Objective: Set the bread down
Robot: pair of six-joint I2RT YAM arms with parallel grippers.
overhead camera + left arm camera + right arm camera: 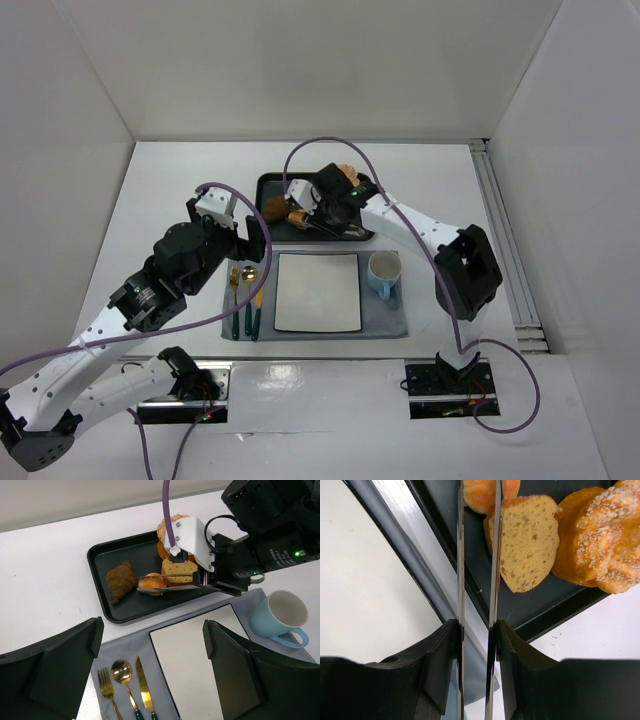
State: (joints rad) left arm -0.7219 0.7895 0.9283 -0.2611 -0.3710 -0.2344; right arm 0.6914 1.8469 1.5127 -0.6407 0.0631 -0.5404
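1. Bread (151,582), a small round golden bun, is in the black tray (129,606) at the far side of the counter (45,575).
2. Right pincer (141,583) has its two thin blades pressed on either side of the bun, gripping it; I cannot tell whether it is lifted.
3. Brown croissant (121,581) lies near the bun on one side, a pale slice (179,571) just beside it on the other.
4. Left pincer (152,630) hangs wide open and empty, near the white plate (190,655).

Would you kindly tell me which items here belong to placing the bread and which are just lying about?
Job: bun, right gripper around it, white plate (probable destination).
Lying about: croissant, bread slice, seeded pastry, cup, fork, spoon, knife, tray.
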